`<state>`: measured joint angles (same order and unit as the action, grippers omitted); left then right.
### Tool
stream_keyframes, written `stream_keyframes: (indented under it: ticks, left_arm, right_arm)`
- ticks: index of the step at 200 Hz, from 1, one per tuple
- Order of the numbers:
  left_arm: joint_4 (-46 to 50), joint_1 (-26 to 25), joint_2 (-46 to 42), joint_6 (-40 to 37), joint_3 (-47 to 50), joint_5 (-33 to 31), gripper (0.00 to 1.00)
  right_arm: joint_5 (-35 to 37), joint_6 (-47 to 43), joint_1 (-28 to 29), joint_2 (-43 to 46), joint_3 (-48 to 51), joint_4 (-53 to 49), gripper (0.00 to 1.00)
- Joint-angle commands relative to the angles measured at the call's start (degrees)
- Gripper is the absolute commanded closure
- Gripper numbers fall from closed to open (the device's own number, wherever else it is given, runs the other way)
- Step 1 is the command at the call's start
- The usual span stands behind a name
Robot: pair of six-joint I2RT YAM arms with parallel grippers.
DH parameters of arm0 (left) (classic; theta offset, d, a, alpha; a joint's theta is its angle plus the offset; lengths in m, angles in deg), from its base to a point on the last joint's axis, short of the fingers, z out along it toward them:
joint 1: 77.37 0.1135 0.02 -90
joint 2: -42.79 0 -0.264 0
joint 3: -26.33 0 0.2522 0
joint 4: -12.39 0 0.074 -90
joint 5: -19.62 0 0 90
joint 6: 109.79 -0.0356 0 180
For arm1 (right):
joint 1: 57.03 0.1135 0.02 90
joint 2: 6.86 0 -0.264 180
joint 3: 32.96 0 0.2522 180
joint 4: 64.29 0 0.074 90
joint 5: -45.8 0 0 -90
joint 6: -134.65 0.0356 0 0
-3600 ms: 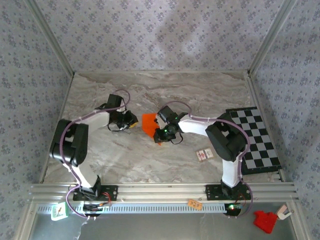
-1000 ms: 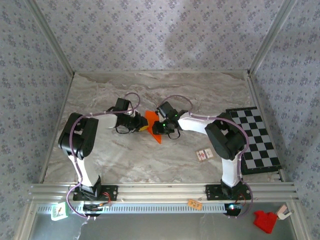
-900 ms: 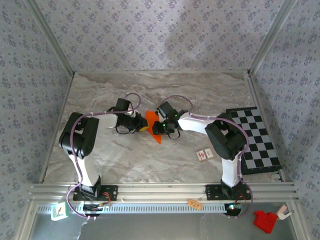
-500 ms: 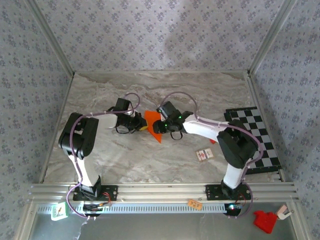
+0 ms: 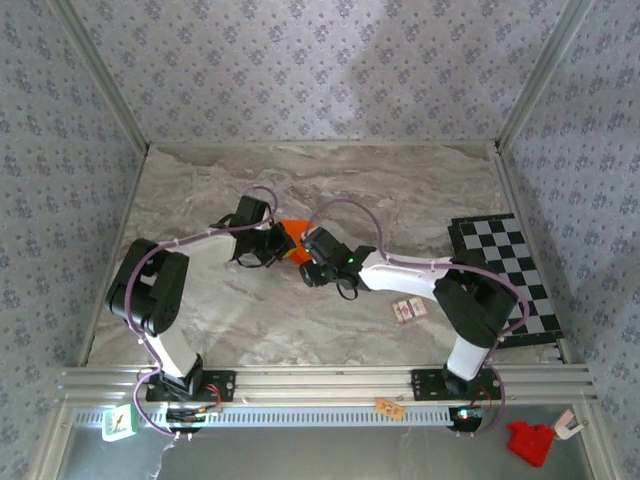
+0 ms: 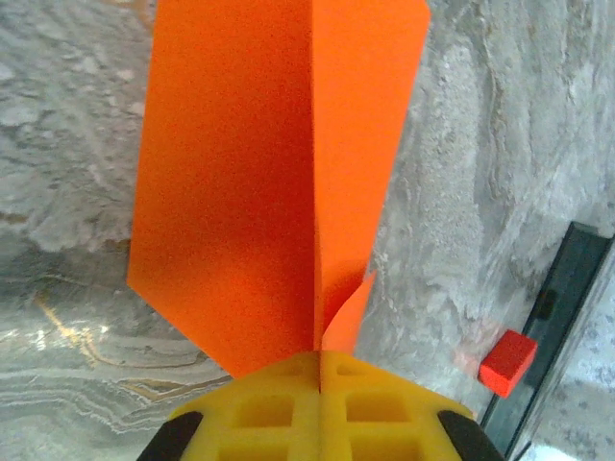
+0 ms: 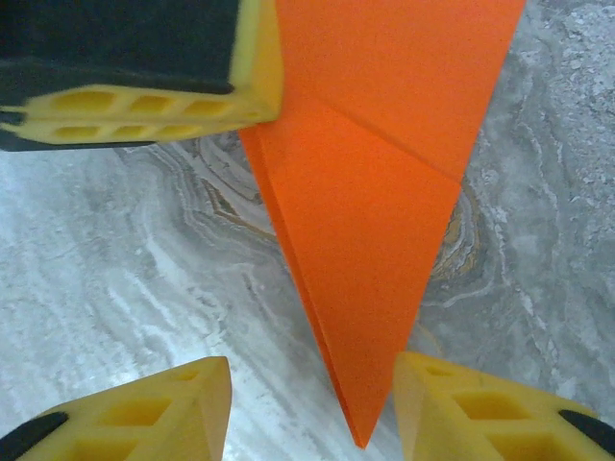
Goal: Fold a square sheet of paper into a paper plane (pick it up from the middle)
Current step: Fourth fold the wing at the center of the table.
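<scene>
The square sheet of paper [image 5: 293, 233] is bright orange and folded into a creased pointed shape, held above the marble table near its middle. My left gripper [image 5: 278, 243] is shut on it: in the left wrist view the yellow pads [image 6: 279, 403] meet on the paper's [image 6: 240, 173] centre crease. My right gripper [image 5: 308, 262] is open just to the right. In the right wrist view its fingertips [image 7: 192, 399] stand either side of the paper's [image 7: 375, 240] pointed tip without touching it. The left gripper's finger [image 7: 144, 101] shows at the upper left there.
A black-and-white checkered board [image 5: 505, 280] lies at the table's right edge. Two small cards [image 5: 408, 309] lie near the right arm. A small red block [image 6: 507, 361] sits beside the board's dark edge [image 6: 567, 317]. Patterned walls close in the left, back and right sides.
The left gripper has closed on the paper. The right gripper has opened, let go of it and risen a little, with its elbow swinging right.
</scene>
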<state>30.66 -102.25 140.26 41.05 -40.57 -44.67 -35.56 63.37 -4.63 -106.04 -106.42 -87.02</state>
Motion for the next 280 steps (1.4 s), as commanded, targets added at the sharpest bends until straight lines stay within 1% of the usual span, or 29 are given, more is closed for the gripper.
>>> stream_keyframes:
  ticks: [1, 27, 63, 80, 101, 153, 196, 238, 260, 280]
  left_arm:
    - [2.36, -0.51, -2.02, 4.52, 0.23, -2.76, 0.95]
    - [2.44, -0.87, -2.32, 6.16, 0.1, -2.86, 0.95]
    - [4.51, -1.3, -2.08, 5.83, -1.71, -2.85, 0.95]
    - [5.17, -1.4, -2.1, 5.66, -2.24, -3.13, 0.95]
    - [5.16, -1.52, -1.94, 5.5, -2.64, -2.92, 0.95]
    - [6.05, -1.92, -1.32, 4.9, -4.07, -2.6, 0.95]
    - [6.19, -2.01, -1.23, 4.99, -4.11, -2.41, 0.95]
    - [6.29, -1.98, -0.97, 4.91, -4.23, -2.47, 0.94]
    - [6.64, -2.01, -0.82, 4.71, -4.49, -2.71, 0.92]
    - [6.91, -1.99, -0.7, 4.34, -4.82, -2.81, 0.91]
  right_arm:
    - [2.7, -1.3, -0.15, -1.95, -1.07, 1.16, 0.53]
    - [2.47, -1.24, -0.27, -3.08, -0.59, 2.0, 0.58]
    - [0.07, -2.5, -1.15, -4.3, -0.87, 3.61, 0.6]
    - [-0.41, -2.98, -1.75, -5.64, -1.96, 3.09, 0.62]
    - [-0.63, -2.63, -2.0, -6.38, -2.88, 2.02, 0.63]
    - [-0.19, -2.81, -1.99, -7.65, -3.48, 1.64, 0.63]
    - [1.35, -3.08, -1.91, -8.31, -4.35, 0.8, 0.68]
    - [0.98, -3.28, -1.81, -8.41, -4.02, 0.84, 0.74]
    - [0.37, -3.34, -1.93, -8.58, -3.93, 0.92, 0.75]
    - [0.4, -3.32, -2.0, -8.67, -3.84, 0.95, 0.74]
